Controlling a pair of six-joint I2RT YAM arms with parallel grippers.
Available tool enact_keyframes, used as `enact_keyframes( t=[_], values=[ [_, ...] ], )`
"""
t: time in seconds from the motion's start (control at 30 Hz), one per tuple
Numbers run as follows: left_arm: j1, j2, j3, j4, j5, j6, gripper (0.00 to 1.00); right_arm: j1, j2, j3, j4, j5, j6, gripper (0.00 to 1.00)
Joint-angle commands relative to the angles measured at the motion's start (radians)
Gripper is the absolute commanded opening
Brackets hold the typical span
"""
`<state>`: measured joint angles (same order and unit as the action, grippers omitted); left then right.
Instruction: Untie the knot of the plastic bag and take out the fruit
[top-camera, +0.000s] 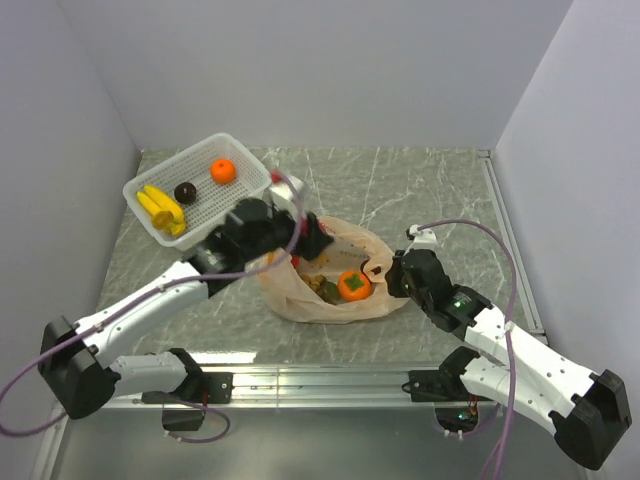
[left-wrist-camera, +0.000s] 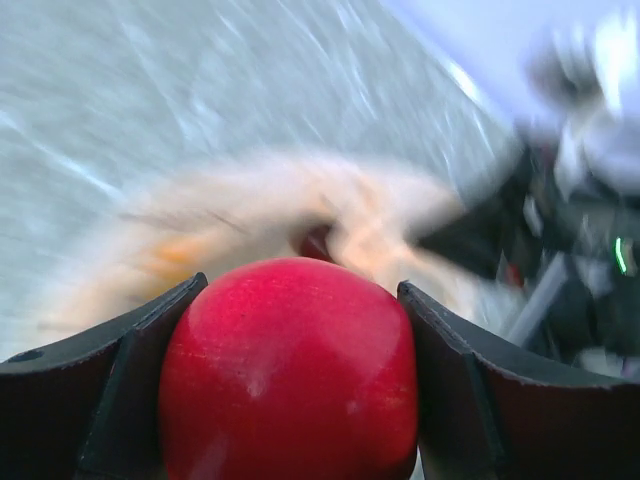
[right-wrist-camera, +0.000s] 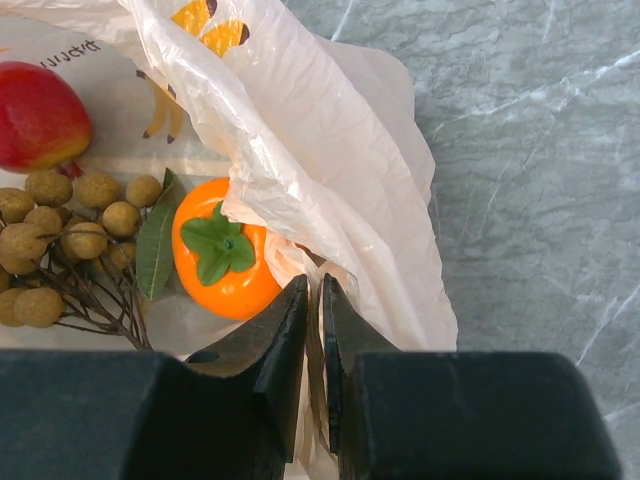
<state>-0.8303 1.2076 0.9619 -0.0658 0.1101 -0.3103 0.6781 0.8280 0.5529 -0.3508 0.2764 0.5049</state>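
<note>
Grey marbled surface (top-camera: 430, 190), plain white walls (top-camera: 330, 70) on three sides. We see the left tool (left-wrist-camera: 300, 290) clamped on a red apple (left-wrist-camera: 290, 380), one finger on each side; the background in that wrist view is motion-blurred. Below and ahead of that tool lies the plastic bag (right-wrist-camera: 330, 150), peach and crinkly, mouth open, resting on the surface. From above, the left tool sits over the bag's far-left edge.

The right tool (right-wrist-camera: 313, 285) has its fingers pressed together on a fold of the bag's rim, with thin plastic pinched between the tips. Just left of those tips, inside the bag, we see a persimmon (right-wrist-camera: 225, 250), green calyx up, very close to the left finger. Further left is a bunch of brown balls (right-wrist-camera: 60, 235) on twigs, with a green leaf (right-wrist-camera: 155, 245) lying against the persimmon. Beyond the bunch, farthest left from the right tool, a red-yellow fruit (right-wrist-camera: 38, 115) lies on the bag's plastic.

Well apart from the right tool, off to the far left behind the left tool, stands a white basket (top-camera: 212, 207). It holds bananas (top-camera: 160, 207) at its near-left end, a tangerine (top-camera: 223, 171) at its far-right end and a dark round fruit (top-camera: 185, 192) between them
</note>
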Motion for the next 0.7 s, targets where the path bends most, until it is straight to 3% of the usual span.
enact_keyframes(
  t=[0.0,0.2,0.33,0.43,0.47,0.53,0.57,0.67],
  values=[
    [0.193,-0.045,0.090,0.015,0.031,-0.055,0.22,0.006,-0.015,0.010,0.006,0.011,0.006,0.19],
    [0.495,0.021,0.195,-0.075,-0.212,-0.134,0.23,0.008,-0.023,0.005,0.016,-0.011,-0.003,0.19],
    [0.677,0.119,0.186,-0.023,-0.225,-0.164,0.25,0.008,-0.015,0.005,0.029,-0.034,-0.009,0.19],
    [0.789,0.216,0.185,0.035,-0.239,-0.184,0.33,0.008,-0.012,0.007,0.032,-0.046,-0.014,0.19],
    [0.810,0.272,0.193,0.038,-0.236,-0.187,0.44,0.008,-0.012,0.010,0.032,-0.048,-0.016,0.19],
    [0.864,0.325,0.224,0.032,-0.230,-0.187,0.55,0.008,-0.010,0.016,0.033,-0.055,-0.019,0.20],
    [0.876,0.358,0.227,0.037,-0.225,-0.185,0.74,0.008,-0.006,0.019,0.032,-0.060,-0.020,0.20],
    [0.895,0.374,0.213,0.057,-0.228,-0.173,0.99,0.009,-0.003,0.027,0.036,-0.074,-0.025,0.26]
  ],
)
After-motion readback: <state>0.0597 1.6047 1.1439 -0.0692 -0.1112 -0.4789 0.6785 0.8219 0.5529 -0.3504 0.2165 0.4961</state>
